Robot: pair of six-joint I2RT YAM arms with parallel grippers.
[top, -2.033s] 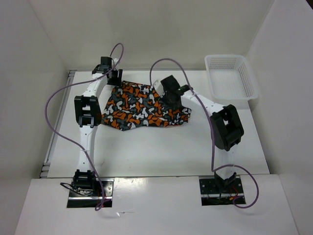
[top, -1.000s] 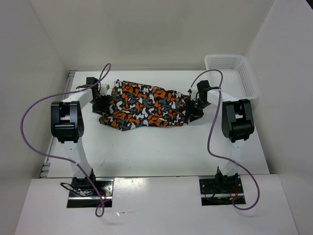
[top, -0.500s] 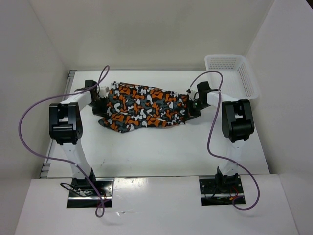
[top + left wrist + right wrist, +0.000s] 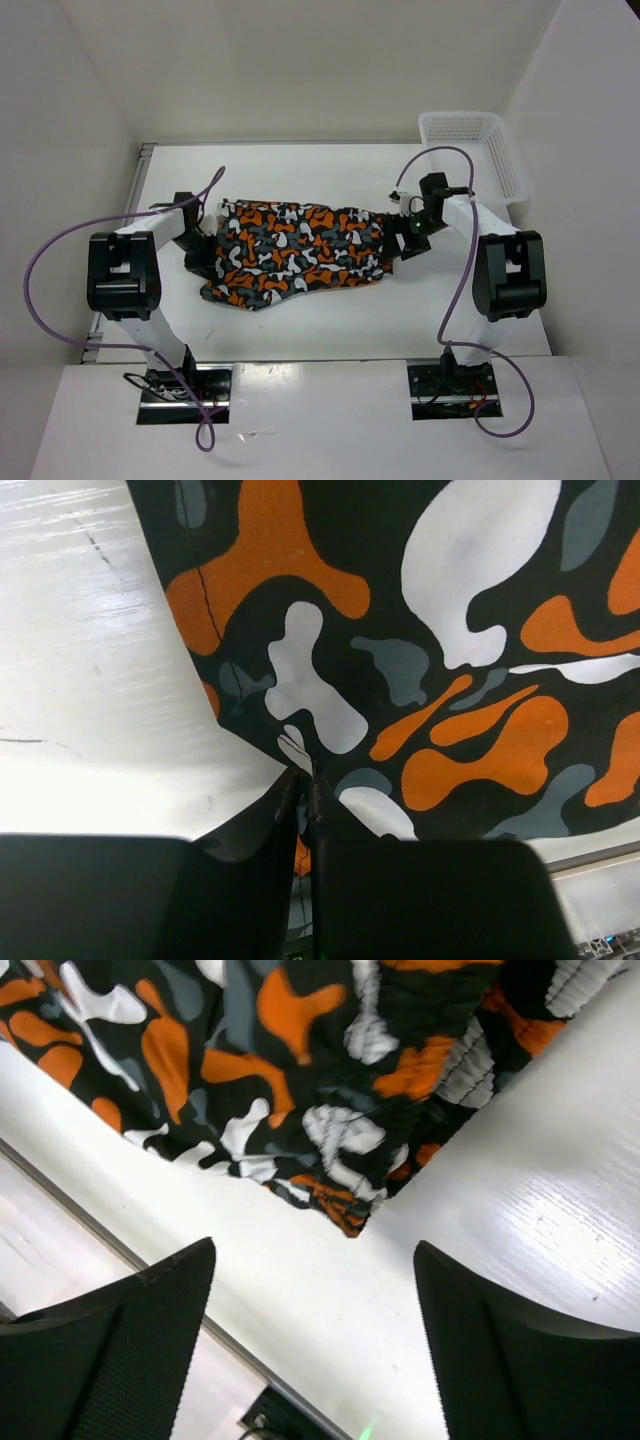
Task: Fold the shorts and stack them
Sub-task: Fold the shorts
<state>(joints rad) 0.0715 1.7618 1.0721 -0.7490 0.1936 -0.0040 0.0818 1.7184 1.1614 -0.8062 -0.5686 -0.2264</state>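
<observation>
The shorts (image 4: 295, 250), printed with orange, white, grey and black blotches, lie spread across the middle of the white table (image 4: 330, 320). My left gripper (image 4: 200, 250) is at their left edge. In the left wrist view its jaws (image 4: 305, 780) are shut on a thin fold of the shorts (image 4: 420, 630). My right gripper (image 4: 408, 238) stands just off their right edge. In the right wrist view it (image 4: 315, 1250) is open wide with only bare table between its fingers. The ruffled waistband corner of the shorts (image 4: 345, 1215) lies a little ahead of it.
A white mesh basket (image 4: 470, 150) stands at the back right corner. White walls close in the table on three sides, and a metal rail (image 4: 120, 250) runs along its left edge. Purple cables loop above both arms.
The shorts have been pulled toward the near side and lie flatter. My right gripper has opened, let go of the shorts and drawn back to the right. My left gripper has closed in a pinch.
</observation>
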